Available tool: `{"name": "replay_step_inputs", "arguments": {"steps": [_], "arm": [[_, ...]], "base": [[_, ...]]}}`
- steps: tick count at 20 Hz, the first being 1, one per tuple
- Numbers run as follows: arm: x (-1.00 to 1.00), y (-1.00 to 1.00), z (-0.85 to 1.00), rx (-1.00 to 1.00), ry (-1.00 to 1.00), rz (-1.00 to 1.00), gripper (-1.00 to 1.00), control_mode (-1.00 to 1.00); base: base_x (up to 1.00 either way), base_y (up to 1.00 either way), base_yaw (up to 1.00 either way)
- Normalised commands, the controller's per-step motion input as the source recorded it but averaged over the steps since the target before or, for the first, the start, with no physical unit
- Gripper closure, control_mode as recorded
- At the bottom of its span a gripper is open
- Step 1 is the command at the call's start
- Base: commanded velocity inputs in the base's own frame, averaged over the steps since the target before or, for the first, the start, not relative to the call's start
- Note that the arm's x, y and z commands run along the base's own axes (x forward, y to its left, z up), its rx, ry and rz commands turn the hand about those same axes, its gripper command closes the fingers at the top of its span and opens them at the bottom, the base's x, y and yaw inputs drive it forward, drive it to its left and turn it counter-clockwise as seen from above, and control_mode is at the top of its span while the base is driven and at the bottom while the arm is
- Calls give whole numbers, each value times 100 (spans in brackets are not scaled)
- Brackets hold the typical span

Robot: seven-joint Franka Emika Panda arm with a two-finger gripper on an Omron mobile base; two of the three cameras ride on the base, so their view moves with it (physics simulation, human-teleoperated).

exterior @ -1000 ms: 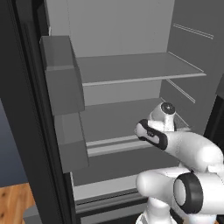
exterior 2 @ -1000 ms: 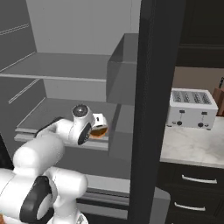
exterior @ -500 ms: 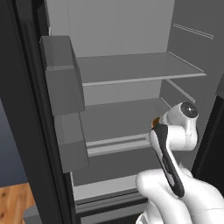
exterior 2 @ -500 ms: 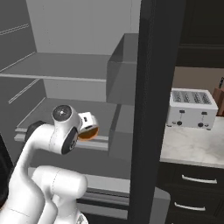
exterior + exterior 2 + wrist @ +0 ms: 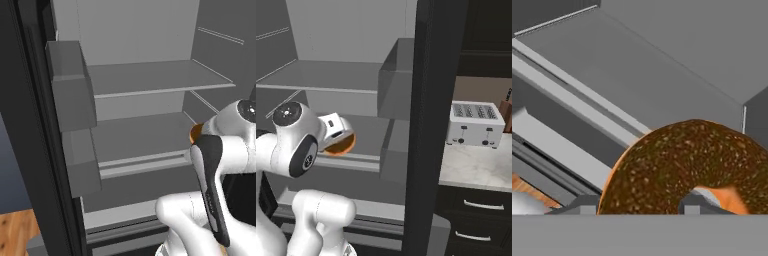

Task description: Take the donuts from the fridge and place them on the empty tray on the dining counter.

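Observation:
The fridge (image 5: 150, 80) stands open, with a light grey inside and bare grey shelves. My gripper (image 5: 342, 140) is shut on an orange-brown glazed donut (image 5: 341, 146) and holds it in front of the lower shelf (image 5: 363, 131). In the hand view the donut (image 5: 687, 165) sits close up between my fingertips, icing speckled dark. From the left base view only a sliver of the donut (image 5: 195, 132) peeks out behind my forearm. The empty tray and the dining counter are out of view.
Grey door bins (image 5: 70, 85) hang on the fridge's left door. The black edge of the right door (image 5: 428, 125) rises close beside my hand. Past it a silver toaster (image 5: 476, 125) stands on a pale stone worktop (image 5: 476, 167) over black drawers (image 5: 476, 210).
My arm has swung and drawn back from the shelf, carrying the donut toward the fridge's front. The grip on it is unchanged.

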Motion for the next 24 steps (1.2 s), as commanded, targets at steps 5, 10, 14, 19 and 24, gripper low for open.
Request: {"name": "replay_step_inputs", "arguments": {"steps": [5, 10, 14, 19, 24], "arm": [[-100, 16, 100, -12, -13, 5, 100, -100], [-100, 2, 89, -8, -25, 11, 100, -100], [-98, -5, 15, 0, -23, 15, 100, -100], [-18, -8, 0, 0, -3, 0, 100, -100], [0, 0, 0, 0, 0, 0, 100, 100]], "base": [[0, 0, 0], [0, 0, 0], [0, 0, 0], [0, 0, 0], [-31, 0, 0]]}}
